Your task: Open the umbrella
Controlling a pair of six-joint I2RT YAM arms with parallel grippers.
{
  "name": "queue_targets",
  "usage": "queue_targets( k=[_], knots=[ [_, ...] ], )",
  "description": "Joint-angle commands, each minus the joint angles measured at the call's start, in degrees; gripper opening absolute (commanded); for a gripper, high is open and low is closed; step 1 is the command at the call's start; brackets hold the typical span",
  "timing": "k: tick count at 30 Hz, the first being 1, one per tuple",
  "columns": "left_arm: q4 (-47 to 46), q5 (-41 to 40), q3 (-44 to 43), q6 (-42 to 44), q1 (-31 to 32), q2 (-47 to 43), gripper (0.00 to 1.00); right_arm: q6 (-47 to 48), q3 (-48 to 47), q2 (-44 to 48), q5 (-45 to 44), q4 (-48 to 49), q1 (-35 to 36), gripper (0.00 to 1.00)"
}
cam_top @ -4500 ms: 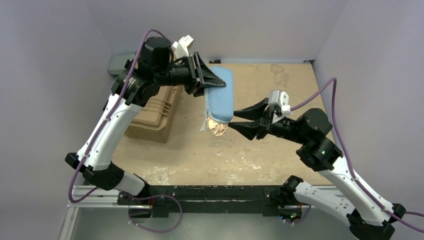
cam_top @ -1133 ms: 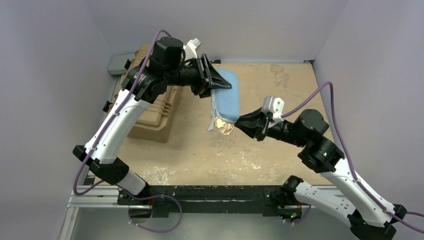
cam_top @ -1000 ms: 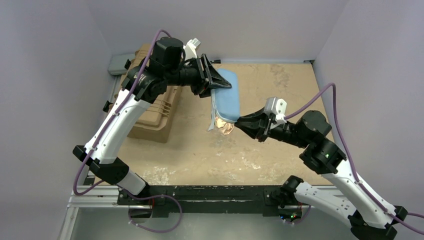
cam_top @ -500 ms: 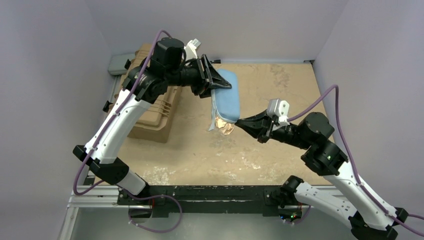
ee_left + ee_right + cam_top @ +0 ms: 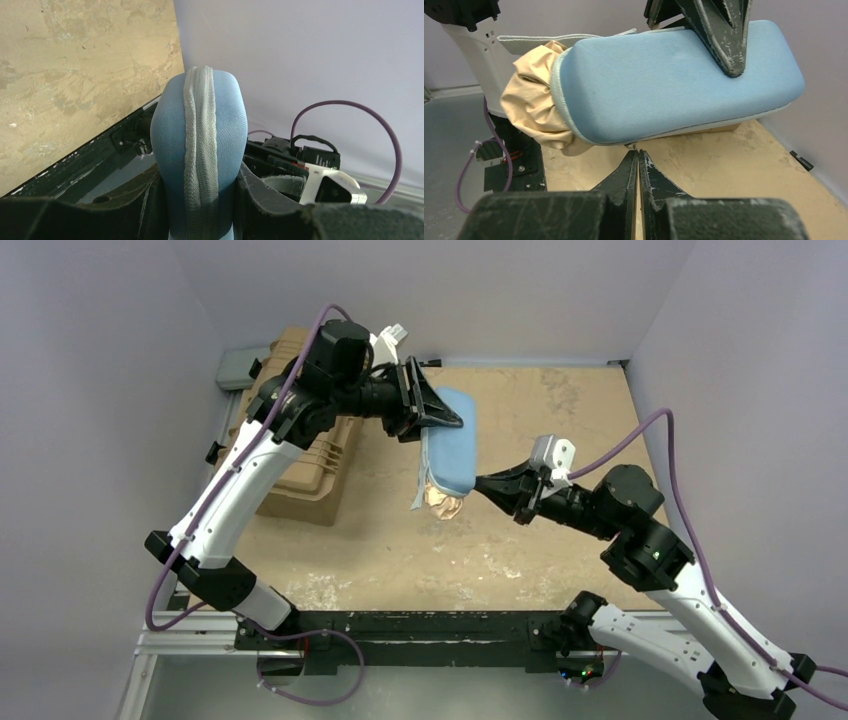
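1. Left gripper. My left gripper (image 5: 440,418) is clamped across the width of the sleeve (image 5: 674,85). The jaws stand partly apart, with one finger on each broad face. The sleeve hangs clear of the bench (image 5: 560,430), its long axis running from the far side toward my bases. In the left wrist view the stitched seam runs up the middle of the sleeve, facing the camera.

2. Umbrella. The umbrella (image 5: 531,110) sits inside the sleeve. Only a crumpled bunch of its beige cloth shows, bulging out of the sleeve's open near end. The shaft and handle are hidden.

3. Right gripper. My right gripper (image 5: 482,483) is fully closed, fingers pressed flat together. The tips meet the sleeve's edge seam on its right side, near the open end. In the right wrist view a small metal piece (image 5: 630,146) sits on the seam directly at the tips. I cannot tell whether the tips pinch it or only touch the seam beside it.

4. Surroundings. A tan ribbed case (image 5: 305,478) lies on the left of the bench, partly under my left arm and well apart from the sleeve.
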State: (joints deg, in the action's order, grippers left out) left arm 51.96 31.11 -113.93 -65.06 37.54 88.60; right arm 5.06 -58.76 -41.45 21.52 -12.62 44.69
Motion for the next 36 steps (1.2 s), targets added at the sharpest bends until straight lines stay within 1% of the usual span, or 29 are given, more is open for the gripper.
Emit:
queue_targets(
  k=[1,4,9,13,14,15,16,18,19,20,21,25,28,36],
  knots=[
    [-2.34,7.42,1.46,2.65,0.30,-4.18,0.00,0.84,0.14,0.73,-3.84,0.42,0.04,0.00],
    [-1.51,9.76,1.44,3.60,0.40,-3.84,0.00,0.94,0.05,0.54,-4.41,0.36,0.04,0.00],
    [-1.85,11.36,1.43,4.98,0.53,-4.41,0.00,1.60,-0.21,-0.18,-5.70,0.03,0.02,0.00],
    [-1.81,10.07,2.01,4.91,0.54,-5.12,0.00,2.60,-0.47,-0.60,-5.41,-1.48,0.01,0.00],
    [-1.98,9.60,1.97,4.67,0.49,-5.22,0.00,3.05,-0.54,-0.57,-4.05,-1.98,0.04,0.00],
    [-2.32,9.16,1.89,4.32,0.51,-5.25,0.00,3.08,-0.63,-0.56,-2.98,-2.50,0.05,0.03],
    [-2.88,8.91,1.81,3.80,0.46,-5.26,0.00,2.77,-0.65,-0.35,-2.04,-2.91,0.02,0.11],
    [-3.73,8.58,1.16,2.73,0.30,-4.93,0.00,2.25,0.15,0.79,-0.11,-2.71,0.03,0.35],
    [-3.75,8.41,0.41,2.43,0.29,-4.45,0.00,1.85,0.81,1.47,0.94,-2.02,-0.02,0.43],
    [-3.45,8.17,-0.52,2.40,0.26,-3.90,0.00,1.53,1.39,2.09,1.66,-1.47,0.04,0.49],
    [-2.90,8.00,-1.65,2.38,0.31,-3.27,0.00,1.30,1.67,2.50,2.27,-1.17,0.04,0.51],
    [-1.44,7.95,-5.10,2.82,0.26,-1.38,0.00,1.00,1.75,2.68,4.48,-0.37,0.05,0.53],
    [-0.94,7.71,-6.10,3.92,0.34,-0.59,0.00,-0.07,1.60,2.40,5.67,1.48,0.14,0.53],
    [-1.59,7.03,-6.61,2.48,0.35,0.26,0.00,-1.29,-0.29,0.21,4.95,5.38,0.31,0.48]
  ],
)
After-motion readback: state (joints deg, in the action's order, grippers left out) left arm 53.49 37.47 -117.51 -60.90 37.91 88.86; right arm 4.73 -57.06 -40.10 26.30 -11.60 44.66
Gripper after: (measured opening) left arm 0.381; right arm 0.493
